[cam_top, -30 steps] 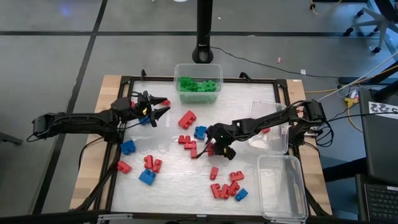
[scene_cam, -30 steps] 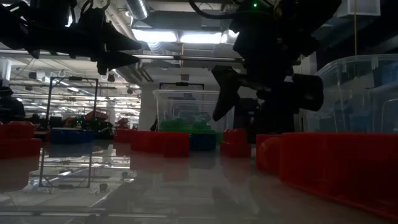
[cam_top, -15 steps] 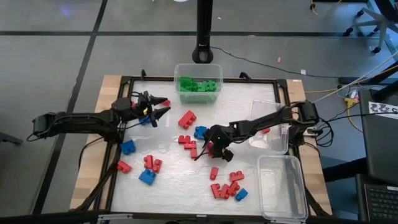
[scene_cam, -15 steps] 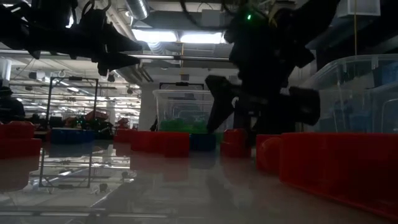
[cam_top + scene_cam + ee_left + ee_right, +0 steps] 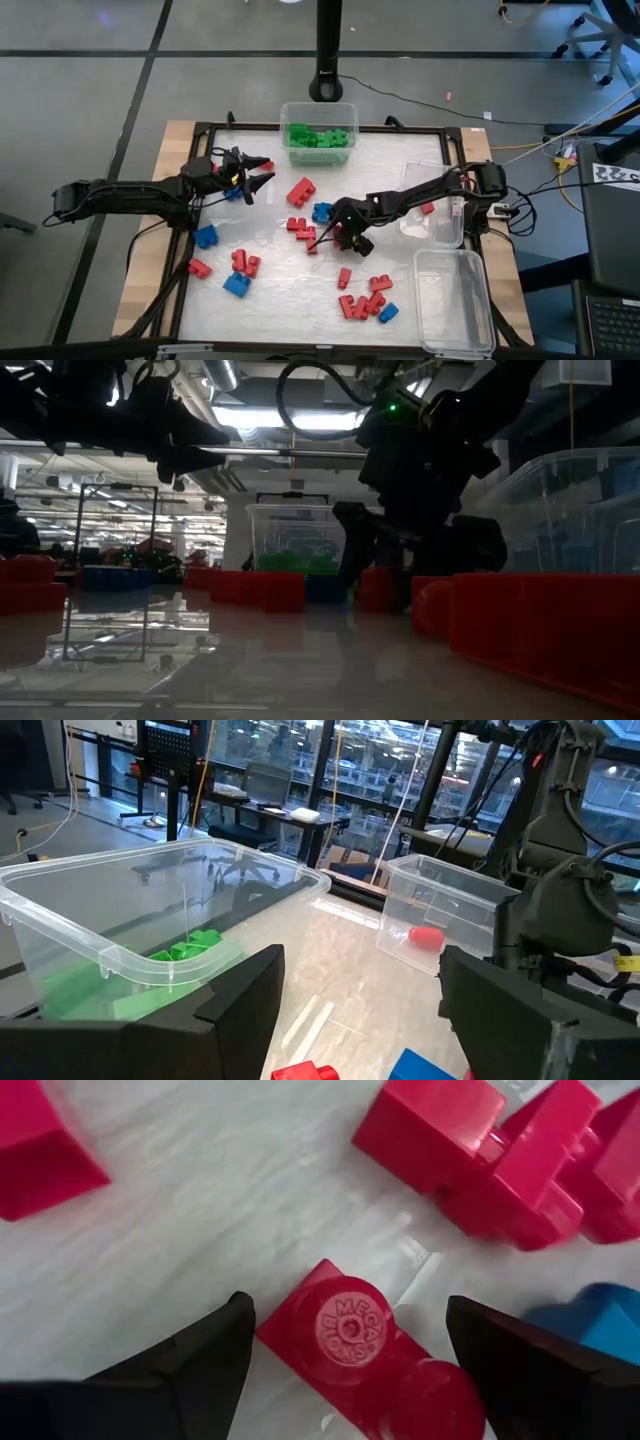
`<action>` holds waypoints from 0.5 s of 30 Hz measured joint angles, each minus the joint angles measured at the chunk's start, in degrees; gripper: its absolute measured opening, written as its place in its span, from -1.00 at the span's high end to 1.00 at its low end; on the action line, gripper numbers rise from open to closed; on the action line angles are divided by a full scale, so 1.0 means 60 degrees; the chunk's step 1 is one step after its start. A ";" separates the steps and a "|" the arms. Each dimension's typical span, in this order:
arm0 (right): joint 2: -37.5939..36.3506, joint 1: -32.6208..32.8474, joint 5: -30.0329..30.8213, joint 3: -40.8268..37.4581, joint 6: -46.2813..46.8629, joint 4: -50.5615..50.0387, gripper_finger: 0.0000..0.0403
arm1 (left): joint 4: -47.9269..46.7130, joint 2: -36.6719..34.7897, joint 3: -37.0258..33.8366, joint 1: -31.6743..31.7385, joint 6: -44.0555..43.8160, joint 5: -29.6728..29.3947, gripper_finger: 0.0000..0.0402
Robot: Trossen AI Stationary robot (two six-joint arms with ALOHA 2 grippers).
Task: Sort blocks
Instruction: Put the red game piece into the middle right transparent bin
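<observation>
Red and blue blocks lie scattered on the white table, and green blocks (image 5: 318, 135) fill the far tub (image 5: 345, 112). My right gripper (image 5: 338, 240) is low over the table's middle, open and slanting down. Its fingers stand on either side of a small red block (image 5: 350, 1330) that lies on the table with its studs toward the camera; there are gaps on both sides. In the low view my right gripper (image 5: 410, 560) hangs just over red blocks (image 5: 378, 588). My left gripper (image 5: 258, 172) waits open and level above the far left, also seen as my left gripper (image 5: 360, 1010).
A red cluster (image 5: 303, 230) and a blue block (image 5: 322, 212) lie close to the right gripper. More blocks lie at the near left (image 5: 237, 285) and near middle (image 5: 365, 303). Two clear tubs stand at the right: one (image 5: 445, 235) holds a red block (image 5: 427, 208), the other (image 5: 452, 300) stands nearer.
My right gripper has sunk toward the table and shifted a little toward the left edge, coming down over the small red block with its fingers still apart. The blocks have not moved.
</observation>
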 joint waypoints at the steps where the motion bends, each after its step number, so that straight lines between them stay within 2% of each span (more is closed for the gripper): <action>1: -0.0008 0.0002 0.0133 0.0004 0.0000 -0.0004 -0.63 | 0.0000 0.0000 0.0000 -0.0004 0.0000 0.0001 -0.25; 10: -0.0070 -0.0004 0.1869 0.0194 0.1151 0.0321 -0.63 | 0.0009 -0.0004 0.0000 -0.0002 0.0000 -0.0001 -0.25; 15: -0.0066 -0.0011 0.2307 0.0473 0.1105 0.0267 -0.63 | 0.0015 -0.0004 0.0000 0.0000 0.0000 -0.0026 -0.25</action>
